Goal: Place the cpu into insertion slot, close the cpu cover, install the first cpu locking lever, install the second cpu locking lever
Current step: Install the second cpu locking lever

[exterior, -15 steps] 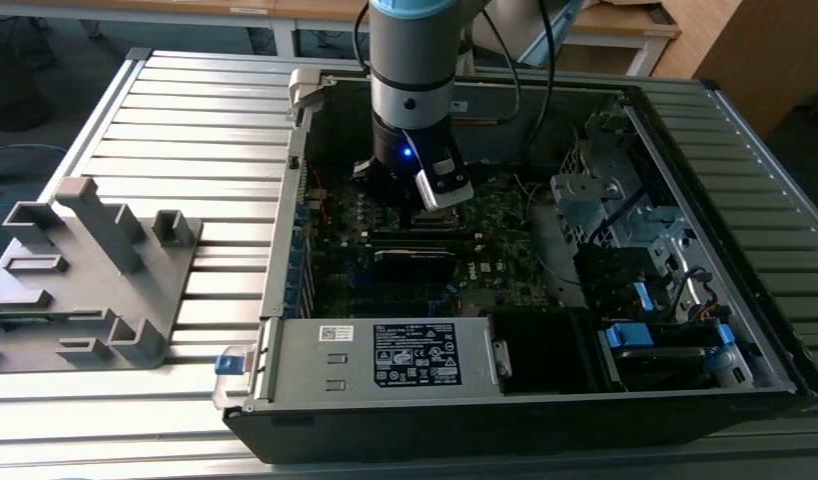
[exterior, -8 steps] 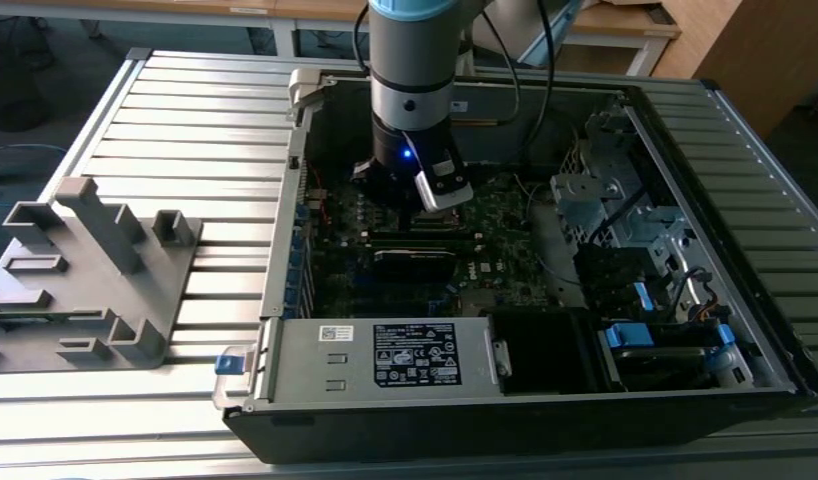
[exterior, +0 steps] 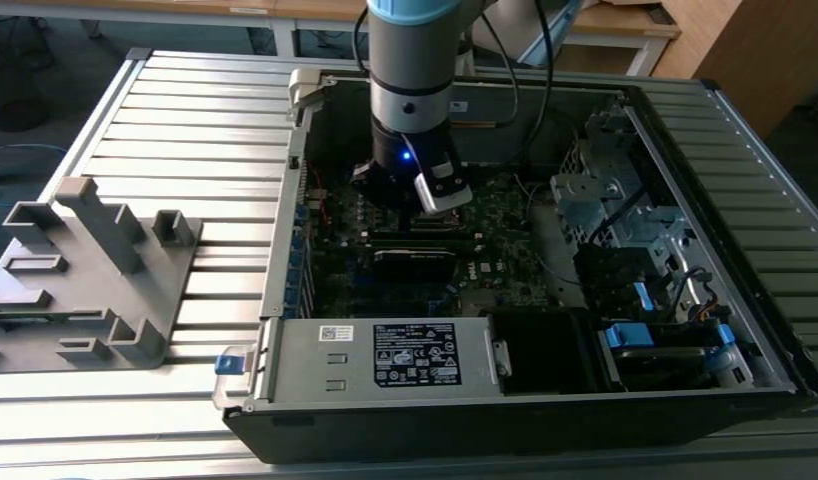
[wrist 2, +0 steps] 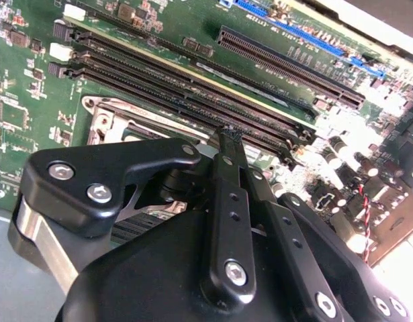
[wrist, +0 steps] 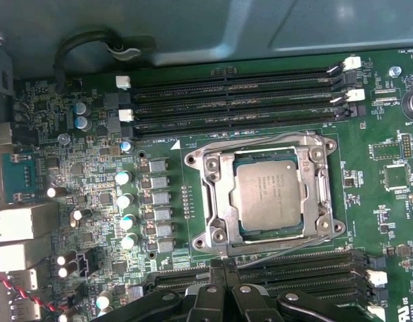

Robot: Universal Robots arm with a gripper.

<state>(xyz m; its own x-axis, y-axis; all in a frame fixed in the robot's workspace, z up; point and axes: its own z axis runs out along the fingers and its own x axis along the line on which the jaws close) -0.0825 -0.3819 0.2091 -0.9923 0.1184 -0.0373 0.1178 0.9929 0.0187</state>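
A slatted metal table (exterior: 182,120) carries an open computer case (exterior: 729,330), the robot arm (exterior: 412,60) reaching down over its green circuit board (wrist: 78,134). In the first wrist view the cpu (wrist: 268,196) sits in the insertion slot (wrist: 241,231), framed by the cpu cover (wrist: 216,201). The gripper (wrist 2: 227,134), fingertips together and holding nothing, hovers beside the memory slots (wrist: 233,100).

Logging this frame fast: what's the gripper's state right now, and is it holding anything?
Gripper: fingers shut, nothing between them; the cpu sits in the insertion slot under the closed cpu cover.
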